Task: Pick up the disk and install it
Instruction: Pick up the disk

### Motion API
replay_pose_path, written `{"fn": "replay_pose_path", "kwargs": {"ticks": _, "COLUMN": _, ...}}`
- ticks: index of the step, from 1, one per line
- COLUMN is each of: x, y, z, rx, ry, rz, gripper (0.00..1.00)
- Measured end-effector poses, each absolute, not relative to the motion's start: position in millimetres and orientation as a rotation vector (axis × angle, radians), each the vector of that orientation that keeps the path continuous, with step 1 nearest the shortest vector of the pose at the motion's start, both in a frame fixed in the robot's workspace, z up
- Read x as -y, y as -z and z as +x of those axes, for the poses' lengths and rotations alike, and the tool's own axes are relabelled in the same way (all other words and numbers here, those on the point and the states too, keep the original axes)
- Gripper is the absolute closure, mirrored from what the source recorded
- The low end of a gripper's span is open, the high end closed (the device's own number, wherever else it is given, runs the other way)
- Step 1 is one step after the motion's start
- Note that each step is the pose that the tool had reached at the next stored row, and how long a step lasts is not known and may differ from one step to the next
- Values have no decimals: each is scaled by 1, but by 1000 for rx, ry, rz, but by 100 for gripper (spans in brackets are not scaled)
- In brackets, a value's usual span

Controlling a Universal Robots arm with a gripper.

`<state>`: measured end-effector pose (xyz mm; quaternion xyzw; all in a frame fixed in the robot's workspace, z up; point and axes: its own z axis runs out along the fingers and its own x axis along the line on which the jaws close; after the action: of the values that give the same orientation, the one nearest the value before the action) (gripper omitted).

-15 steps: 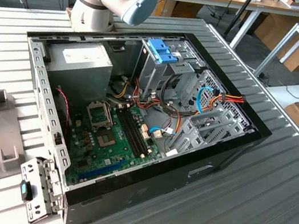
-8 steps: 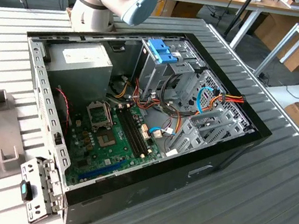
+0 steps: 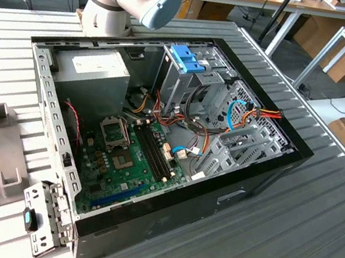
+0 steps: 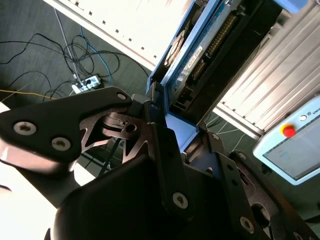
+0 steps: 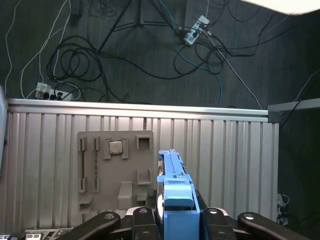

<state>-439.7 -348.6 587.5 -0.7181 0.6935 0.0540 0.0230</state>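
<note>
currently, in the first wrist view, the gripper [image 5: 177, 215] is pinching the disk [image 5: 172, 180] edge-on, jaws pressing against both its sides, with the ribbed table [image 5: 230, 160] lying beyond it.

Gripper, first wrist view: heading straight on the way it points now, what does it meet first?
Likely the ribbed metal table, just beside the grey fixture tray; the disk clamped in the gripper would touch first. Depth is unclear.
</note>
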Motion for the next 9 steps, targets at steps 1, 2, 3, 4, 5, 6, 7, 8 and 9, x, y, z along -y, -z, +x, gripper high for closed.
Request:
{"fn": "replay_pose_path", "kwargs": {"ticks": 1, "x": 349, "y": -589, "z": -440, "rx": -2147, "ry": -168, "rz": -2223, "gripper": 63}}
{"fn": "replay_pose_path", "kwargs": {"ticks": 2, "x": 349, "y": -591, "z": -440, "rx": -2147, "ry": -168, "rz": -2223, "gripper": 63}}
{"fn": "replay_pose_path", "kwargs": {"ticks": 3, "x": 349, "y": -593, "z": -440, "rx": -2147, "ry": -169, "rz": -2223, "gripper": 63}}
{"fn": "replay_pose_path", "kwargs": {"ticks": 4, "x": 349, "y": -594, "z": -440, "rx": -2146, "ry": -169, "rz": -2223, "gripper": 63}}
{"fn": "replay_pose_path", "kwargs": {"ticks": 5, "x": 349, "y": -596, "z": -440, "rx": -2146, "ry": -170, "rz": -2222, "gripper": 63}}
{"fn": "replay_pose_path", "kwargs": {"ticks": 6, "x": 349, "y": -598, "z": -440, "rx": -2146, "ry": -170, "rz": -2222, "gripper": 63}}
{"fn": "replay_pose_path", "kwargs": {"ticks": 7, "x": 349, "y": -598, "z": -440, "rx": -2146, "ry": -171, "rz": -2222, "gripper": 63}}
{"fn": "replay_pose_path", "kwargs": {"ticks": 8, "x": 349, "y": -598, "z": -440, "rx": -2145, "ry": -170, "rz": -2222, "gripper": 63}}
{"fn": "replay_pose_path", "kwargs": {"ticks": 9, "x": 349, "y": -598, "z": -440, "rx": -2145, "ry": -171, "rz": -2222, "gripper": 63}}
